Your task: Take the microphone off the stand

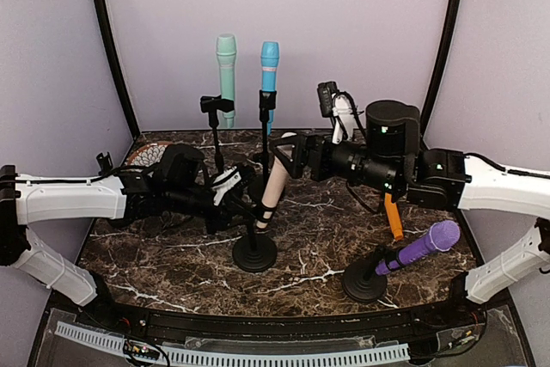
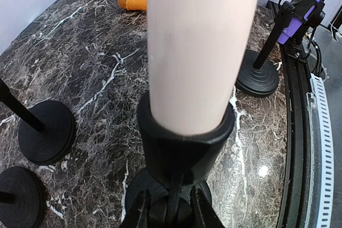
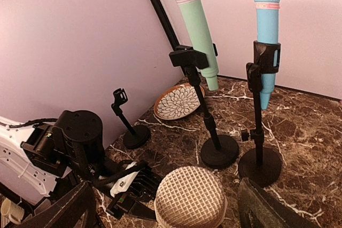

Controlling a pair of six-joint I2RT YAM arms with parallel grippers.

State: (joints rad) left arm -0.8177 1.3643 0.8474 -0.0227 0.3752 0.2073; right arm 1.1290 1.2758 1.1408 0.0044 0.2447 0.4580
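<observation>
You're on a dark marble table point(image 1: 326, 221) closed in by lavender walls point(image 1: 344, 23), and the cream microphone point(image 1: 275, 180) leans toward 1 o'clock in the clip of its stand point(image 1: 254, 253) near the table's middle. Your left gripper point(image 2: 171, 211) is pinched nearly closed on the stand's thin stem just under the clip; your right gripper point(image 3: 171, 206) is spread wide either side of the mesh head, neither finger touching it. From that stand, the green microphone point(image 1: 226, 75) and the blue microphone point(image 1: 269, 75) rise at 12 o'clock, the orange microphone point(image 1: 394, 217) lies at 3, the purple microphone point(image 1: 425, 245) sits at 4 across bare marble, and the front edge runs close at 6.
</observation>
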